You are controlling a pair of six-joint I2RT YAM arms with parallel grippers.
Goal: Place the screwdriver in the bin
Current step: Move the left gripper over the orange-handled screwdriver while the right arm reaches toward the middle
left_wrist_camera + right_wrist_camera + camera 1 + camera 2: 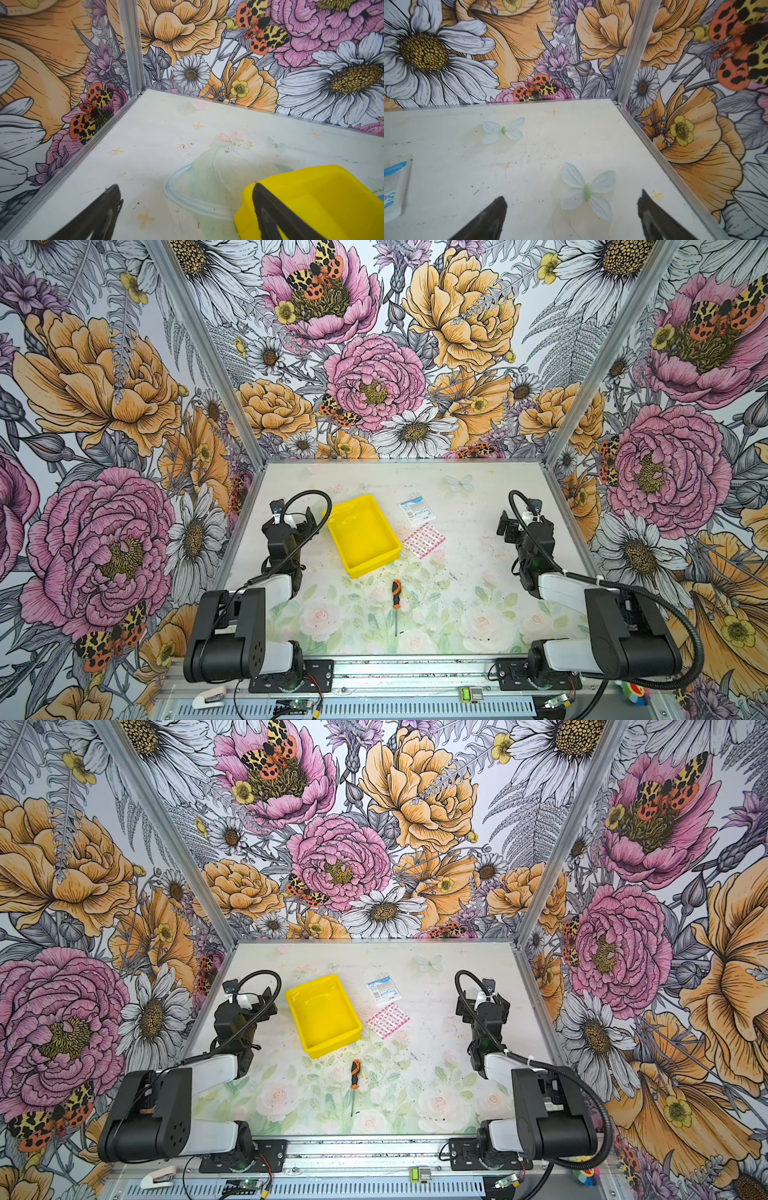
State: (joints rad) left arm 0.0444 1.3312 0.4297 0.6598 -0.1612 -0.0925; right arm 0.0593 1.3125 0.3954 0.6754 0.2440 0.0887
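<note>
On the left of both top views, the left arm is folded back near the side wall. The left jaws are spread wide and nothing is held in them. In the left wrist view a corner of the bin is seen just past one of them, so the bin is close by. It looks as if the arm is kept out of the way, ready to reach.

The bin is set on the table, left of the middle, tilted a little. It is empty and its open top faces up, so a thing can be dropped in from above.

The screwdriver is laid flat on the table in the lower middle, just below the bin but not touching it. Its handle points up to the bin and its thin shaft points to the bottom edge. The job is judged as not yet begun.

Right of the bin, a white and blue packet and a red and white packet are left lying. They are not needed.

On the right, the right arm is folded back too. The right jaws are spread over bare table.
</note>
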